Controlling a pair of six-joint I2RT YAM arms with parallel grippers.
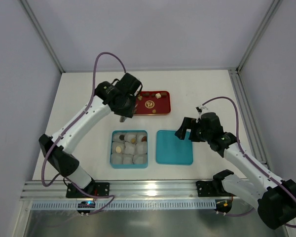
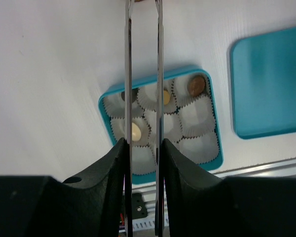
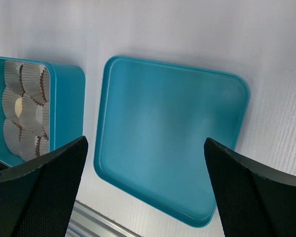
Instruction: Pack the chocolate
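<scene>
Chocolate [image 1: 158, 95] lies in two places. A few small pieces, cream and dark, sit along the far edge of the red tray [image 1: 163, 106] at the back of the table [image 1: 79, 94]. Others are already in the teal box [image 3: 66, 106] nearer the arms.

The box holds white crinkled paper cups [image 2: 200, 116] packed side by side in rows. The left wrist view shows a brown piece in a corner cup, a tan one beside it, a cream one nearer the middle, and a darker one partly hidden behind a metal blade. The other cups in view show only paper.

The left gripper [image 2: 143, 145] is clamped on a pair of tweezers [image 2: 129, 74]. Both black fingers press on the outsides of the two long steel blades. The blades run straight out from the fingers with a narrow gap between them. Their tips pass out of the top of the wrist view, so whether they carry a piece cannot be told. From above, this gripper hangs over the table between the tray and the box, close to the tray's near left corner.

The right gripper [image 3: 145, 143] stands wide open with nothing in it — its two fingers sit far apart at either side of its own view. Below them is the teal lid [image 3: 172, 138], flat on the table just beside the box with a thin strip of table between. From above, this gripper hovers over the lid's far right part.
</scene>
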